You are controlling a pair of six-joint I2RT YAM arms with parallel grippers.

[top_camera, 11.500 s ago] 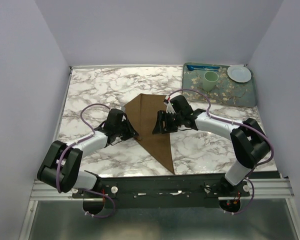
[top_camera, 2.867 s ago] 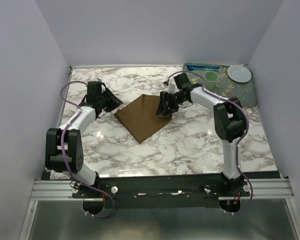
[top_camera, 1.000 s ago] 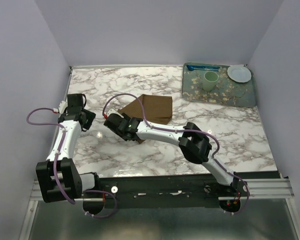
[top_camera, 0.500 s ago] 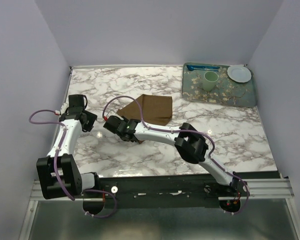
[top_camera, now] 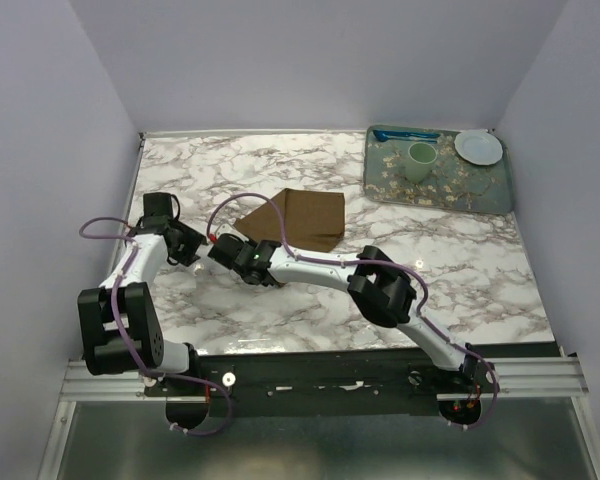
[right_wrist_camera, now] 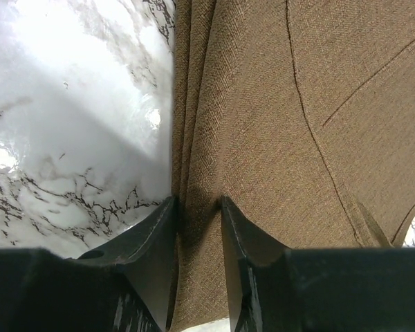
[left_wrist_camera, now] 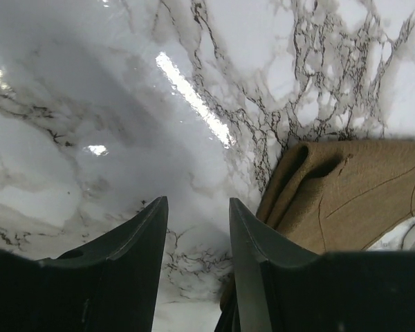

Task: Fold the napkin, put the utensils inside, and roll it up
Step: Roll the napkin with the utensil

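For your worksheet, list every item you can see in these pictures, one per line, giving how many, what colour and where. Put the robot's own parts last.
table: one, white marble with grey veins, under everything
napkin: one, brown, folded, middle of the table
tray: one, grey-green with a pattern, far right corner of the table
cup: one, pale green, on the tray
plate: one, white, at the tray's far right corner
utensils: at least two, bright blue, along the tray's far edge
left gripper: one, black, jaws apart over bare table just left of the napkin
right gripper: one, black, jaws apart astride the napkin's folded edge
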